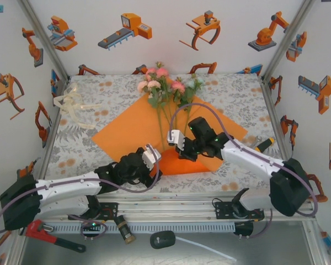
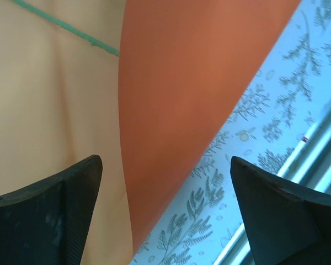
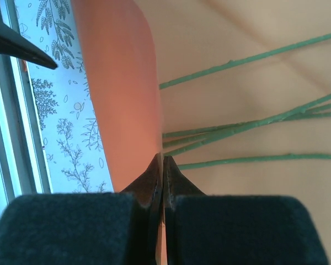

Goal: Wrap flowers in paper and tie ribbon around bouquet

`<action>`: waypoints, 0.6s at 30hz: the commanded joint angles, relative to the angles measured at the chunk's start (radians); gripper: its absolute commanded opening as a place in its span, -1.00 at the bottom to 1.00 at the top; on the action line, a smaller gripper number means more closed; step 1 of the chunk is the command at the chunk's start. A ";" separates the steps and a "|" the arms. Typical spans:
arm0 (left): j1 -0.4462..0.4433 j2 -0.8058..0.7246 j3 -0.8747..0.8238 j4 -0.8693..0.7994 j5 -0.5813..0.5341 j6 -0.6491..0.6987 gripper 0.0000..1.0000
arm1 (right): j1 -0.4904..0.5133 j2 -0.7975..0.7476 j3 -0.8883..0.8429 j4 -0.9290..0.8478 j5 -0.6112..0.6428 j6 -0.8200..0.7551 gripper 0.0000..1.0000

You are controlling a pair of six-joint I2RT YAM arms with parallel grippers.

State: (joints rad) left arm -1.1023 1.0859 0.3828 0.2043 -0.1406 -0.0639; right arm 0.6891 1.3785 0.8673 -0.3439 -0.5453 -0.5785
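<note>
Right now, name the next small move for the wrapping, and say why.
Probably draw the right gripper, fingers shut on the folded paper, across the stems of the flowers: they lie mostly uncovered, and the left gripper is open.

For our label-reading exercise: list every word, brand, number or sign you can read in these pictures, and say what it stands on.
None: no text can be read.
The wall drawings are pictures of machines without words.
The paper, the tablecloth and the red wrench show no legible lettering.
</note>
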 commanded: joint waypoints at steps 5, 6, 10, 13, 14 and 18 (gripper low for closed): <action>0.030 0.161 0.036 0.119 -0.002 -0.034 0.18 | -0.061 0.059 0.031 0.074 -0.073 -0.061 -0.91; 0.032 0.182 0.044 0.128 0.002 -0.034 0.15 | -0.062 0.067 0.030 0.091 -0.064 -0.055 -0.90; 0.057 0.234 0.064 0.154 0.012 -0.045 0.02 | -0.063 0.125 0.028 0.144 0.021 -0.014 -0.81; 0.077 0.250 0.069 0.170 0.006 -0.054 0.13 | -0.074 0.162 0.012 0.192 0.073 0.021 -0.79; 0.087 0.251 0.068 0.177 0.014 -0.057 0.20 | -0.075 0.165 0.001 0.224 0.081 0.039 -0.76; 0.108 0.261 0.068 0.189 0.029 -0.067 0.36 | -0.083 0.183 -0.019 0.306 0.119 0.088 -0.29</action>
State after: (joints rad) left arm -1.0065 1.3354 0.4259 0.3557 -0.1307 -0.1078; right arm 0.6155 1.5517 0.8570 -0.1390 -0.4759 -0.5392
